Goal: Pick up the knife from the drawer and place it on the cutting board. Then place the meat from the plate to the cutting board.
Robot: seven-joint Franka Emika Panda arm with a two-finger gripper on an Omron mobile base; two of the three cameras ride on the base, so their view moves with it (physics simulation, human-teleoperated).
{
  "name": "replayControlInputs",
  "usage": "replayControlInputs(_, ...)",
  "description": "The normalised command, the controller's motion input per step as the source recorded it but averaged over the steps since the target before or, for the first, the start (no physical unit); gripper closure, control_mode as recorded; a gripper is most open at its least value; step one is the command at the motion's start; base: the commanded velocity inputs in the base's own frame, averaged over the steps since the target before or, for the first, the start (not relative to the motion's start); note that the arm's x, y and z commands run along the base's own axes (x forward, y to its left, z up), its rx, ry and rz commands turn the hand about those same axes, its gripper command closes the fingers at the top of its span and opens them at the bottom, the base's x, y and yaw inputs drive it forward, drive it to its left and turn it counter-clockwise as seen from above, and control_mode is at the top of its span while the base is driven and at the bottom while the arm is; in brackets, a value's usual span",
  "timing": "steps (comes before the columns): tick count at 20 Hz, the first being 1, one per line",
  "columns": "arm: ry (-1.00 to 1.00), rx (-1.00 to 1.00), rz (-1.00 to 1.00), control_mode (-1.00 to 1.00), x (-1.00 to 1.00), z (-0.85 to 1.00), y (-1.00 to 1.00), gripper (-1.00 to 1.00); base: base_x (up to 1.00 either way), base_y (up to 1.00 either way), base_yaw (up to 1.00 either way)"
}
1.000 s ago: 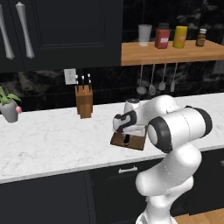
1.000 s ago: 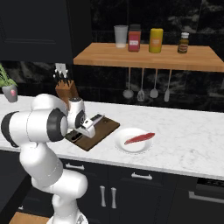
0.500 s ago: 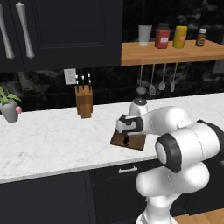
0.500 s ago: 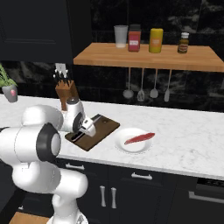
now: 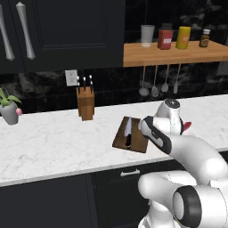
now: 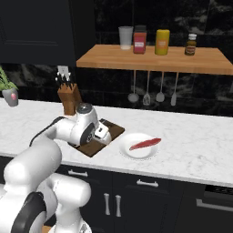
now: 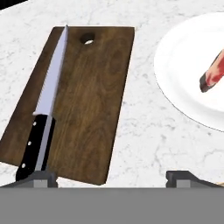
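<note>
The knife (image 7: 46, 103), black-handled with a silver blade, lies flat along the left side of the dark wooden cutting board (image 7: 92, 96). It also shows on the cutting board (image 5: 133, 136) in the left base view as the knife (image 5: 128, 132). My gripper (image 7: 111, 178) is open and holds nothing, hovering above the board's near right corner. To the right stands the white plate (image 7: 183, 65) with the red meat (image 7: 213, 72) on it; the meat (image 6: 144, 144) rests on the plate (image 6: 136, 151). Below the counter the drawer (image 5: 127, 176) is closed.
A wooden knife block (image 5: 85, 103) stands at the back of the marble counter, with a potted plant (image 5: 10, 111) at the far left. A wooden shelf (image 6: 150, 59) carrying jars hangs above, with utensils (image 6: 146, 93) dangling beneath it. Bare counter extends right of the plate.
The gripper has opened and let go of the knife, which now lies on the cutting board. The hand has pulled away from it toward the plate side.
</note>
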Motion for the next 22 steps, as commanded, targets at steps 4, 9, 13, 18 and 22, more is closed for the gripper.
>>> replayControlInputs(4, 0.09, 0.0, -0.02, -1.0, -0.01, 0.27, -0.97, -1.0, 0.0, 0.0, 0.0)
replayControlInputs(9, 0.06, 0.03, -0.03, -1.0, 0.0, 0.02, -0.99, -1.0, 0.0, 0.0, 0.0)
replayControlInputs(13, 0.14, 0.02, -0.05, -1.0, 0.12, 0.02, -0.83, -1.0, 0.0, 0.0, 0.0)
replayControlInputs(18, 0.16, 0.01, -0.11, -1.0, 0.64, -0.01, -0.46, -1.0, 0.0, 0.0, 0.0)
replayControlInputs(22, 0.06, 0.03, -0.15, -1.0, 0.74, -0.22, -0.44, -1.0, 0.0, 0.0, 0.0)
